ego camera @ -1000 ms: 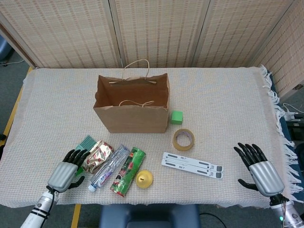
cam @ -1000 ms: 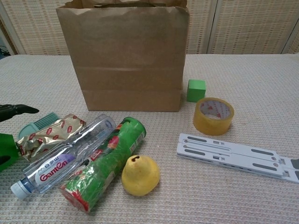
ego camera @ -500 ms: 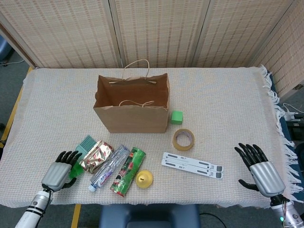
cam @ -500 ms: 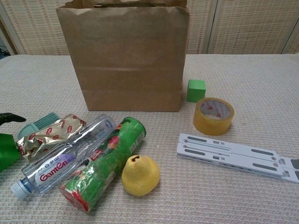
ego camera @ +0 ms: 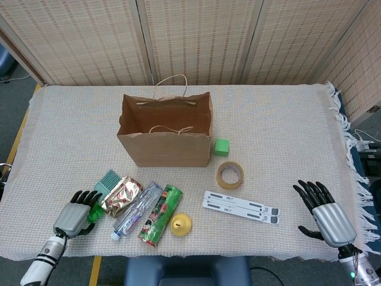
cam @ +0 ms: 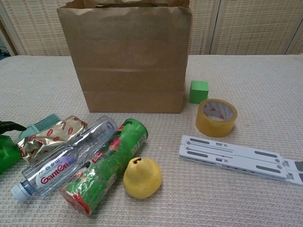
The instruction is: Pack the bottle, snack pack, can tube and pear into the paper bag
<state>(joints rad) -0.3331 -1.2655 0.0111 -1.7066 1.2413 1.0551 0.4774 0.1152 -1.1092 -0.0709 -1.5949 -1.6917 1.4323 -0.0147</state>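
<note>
- Left hand (ego camera: 76, 214) has drawn back from the snack pack (ego camera: 121, 195) over the last second; now near the table's (ego camera: 286, 131) front edge, fingers spread, holding nothing. A green object sits just beside it.
- Right hand (ego camera: 324, 213) unchanged: spread, empty, well apart from everything.
- No item grasped; packing not begun.
- Bottle (ego camera: 136, 210), can tube (ego camera: 161, 214), pear (ego camera: 180, 224) lie together in front of the paper bag (ego camera: 166, 134), which stands open.
- Open cloth right of the tape roll (ego camera: 230, 174).

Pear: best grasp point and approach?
Probably from above, fingers wrapping the wide belly. The pear stands with its stem up, its left side touching the can tube, so only its right and front are free. Right hand has the clearer path.
</note>
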